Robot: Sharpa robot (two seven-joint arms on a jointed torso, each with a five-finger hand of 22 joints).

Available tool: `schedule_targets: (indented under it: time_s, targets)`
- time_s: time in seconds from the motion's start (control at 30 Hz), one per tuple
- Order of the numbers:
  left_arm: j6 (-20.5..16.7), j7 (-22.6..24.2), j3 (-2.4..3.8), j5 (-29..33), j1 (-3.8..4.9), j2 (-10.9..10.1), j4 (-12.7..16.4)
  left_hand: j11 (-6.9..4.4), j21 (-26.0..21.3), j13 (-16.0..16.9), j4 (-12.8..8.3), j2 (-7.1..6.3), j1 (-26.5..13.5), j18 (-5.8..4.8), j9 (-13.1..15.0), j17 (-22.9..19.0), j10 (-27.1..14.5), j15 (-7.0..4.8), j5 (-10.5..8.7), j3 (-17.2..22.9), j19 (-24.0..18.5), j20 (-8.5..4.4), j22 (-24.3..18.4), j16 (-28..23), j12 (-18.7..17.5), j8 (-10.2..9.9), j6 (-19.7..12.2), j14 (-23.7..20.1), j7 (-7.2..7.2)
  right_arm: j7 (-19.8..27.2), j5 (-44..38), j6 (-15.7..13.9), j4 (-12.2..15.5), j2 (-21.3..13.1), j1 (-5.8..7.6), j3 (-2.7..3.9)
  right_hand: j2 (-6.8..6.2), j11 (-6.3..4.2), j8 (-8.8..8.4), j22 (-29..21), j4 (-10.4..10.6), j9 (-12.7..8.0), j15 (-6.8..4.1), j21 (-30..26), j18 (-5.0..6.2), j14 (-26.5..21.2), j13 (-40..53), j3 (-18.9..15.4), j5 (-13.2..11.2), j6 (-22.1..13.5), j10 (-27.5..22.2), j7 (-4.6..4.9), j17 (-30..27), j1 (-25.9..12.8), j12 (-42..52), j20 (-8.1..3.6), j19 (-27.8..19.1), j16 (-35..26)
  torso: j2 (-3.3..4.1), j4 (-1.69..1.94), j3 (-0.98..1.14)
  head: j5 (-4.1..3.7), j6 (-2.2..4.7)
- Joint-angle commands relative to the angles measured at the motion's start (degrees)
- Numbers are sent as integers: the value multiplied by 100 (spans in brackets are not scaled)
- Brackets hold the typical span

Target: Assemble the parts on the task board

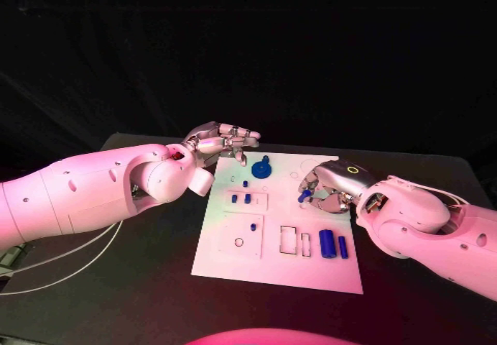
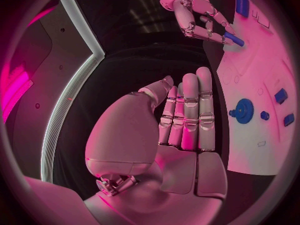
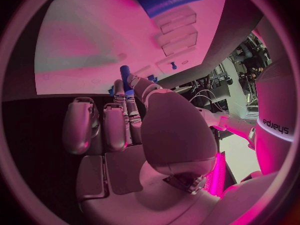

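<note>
The white task board (image 1: pixel 278 260) lies in the middle of the black table. My right hand (image 1: pixel 330 188) hovers over the board's right side and pinches a small blue peg (image 1: pixel 304 195) between thumb and finger; the peg (image 3: pixel 125 75) points at the board (image 3: pixel 81 50). My left hand (image 1: pixel 222 142) hangs at the board's far left corner, its fingers (image 2: pixel 187 110) straight and side by side, holding nothing. A blue gear (image 1: pixel 262 170) sits on the board near the left hand. Two blue cylinders (image 1: pixel 333 243) lie side by side at the near right.
Small blue pieces (image 1: pixel 241 198) stand left of the board's centre, with another (image 1: pixel 253 226) nearer me. Two rectangular slots (image 1: pixel 296 241) and a round hole (image 1: pixel 239 242) mark the near half. A white cable (image 1: pixel 62 259) runs along the table's left side.
</note>
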Motion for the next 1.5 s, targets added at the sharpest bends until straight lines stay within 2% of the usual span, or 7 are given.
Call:
schedule_targets:
  time_s: [0.03,0.27,0.4,0.53,0.73,0.93,1.5]
  targets:
    - [108,12,2,4,4,18,-1,-2,-37,0,-14,59,7,78,-5,-5,-24,14,20,-26,-6,35,-8,38,12,19,-18,-33,2,-19,148,-339,263,-101,41,25,25,-10,17,8,-28,6,-31,26,-78,340,-7,13,32,37,48,14,95,14,20,10,42,32,7,11,-1,17,8]
    - [112,11,2,4,4,28,-16,-2,-37,0,-14,59,7,78,-5,-5,-24,14,20,-26,-6,35,-8,38,12,19,-18,-33,2,36,291,-391,727,-79,20,42,23,-9,19,13,-29,9,-32,31,-80,340,-7,12,35,43,53,15,98,11,18,10,44,35,6,-9,7,89,-20]
    - [112,18,2,4,4,45,-33,1,-40,-2,-12,68,5,78,-9,-9,-32,16,20,-29,-5,36,-10,41,18,16,-29,-36,8,90,343,-410,848,109,-79,26,24,-9,19,10,-29,10,-32,27,-79,340,-7,12,38,45,54,17,97,11,17,10,43,34,-4,-10,3,137,-46]
    - [111,29,2,4,4,73,-52,1,-40,-2,-12,68,5,78,-9,-9,-32,16,20,-29,-5,36,-10,41,18,16,-29,-36,8,167,378,-424,909,409,-275,7,25,-9,19,6,-32,11,-33,23,-78,339,-7,13,44,47,56,20,90,13,14,9,42,27,5,6,4,165,-70]
    - [110,39,2,5,4,127,-77,2,-42,-2,-10,73,5,77,-9,-11,-33,17,20,-30,-4,36,-11,43,22,17,-30,-37,8,260,399,-393,751,822,-533,-42,23,-6,14,-2,-40,13,-32,13,-75,337,-8,14,59,45,56,26,83,17,5,9,39,19,9,19,-2,214,-89]
    - [108,35,2,5,4,141,-69,2,-42,-2,-10,73,5,77,-9,-11,-33,17,20,-30,-4,36,-11,43,22,17,-30,-37,8,245,301,-323,425,1089,-721,-109,24,-4,12,-8,-42,14,-32,7,-74,337,-9,15,65,44,55,29,83,18,1,9,36,20,11,-4,-2,278,-134]
    - [113,30,2,5,5,128,-52,2,-42,-2,-10,73,5,77,-9,-11,-33,17,20,-30,-4,36,-11,43,22,17,-30,-37,8,44,88,-178,84,1327,-894,-138,30,1,6,20,-48,16,-29,35,-80,339,-10,18,79,41,56,37,98,20,-8,9,46,36,9,1,1,312,-162]
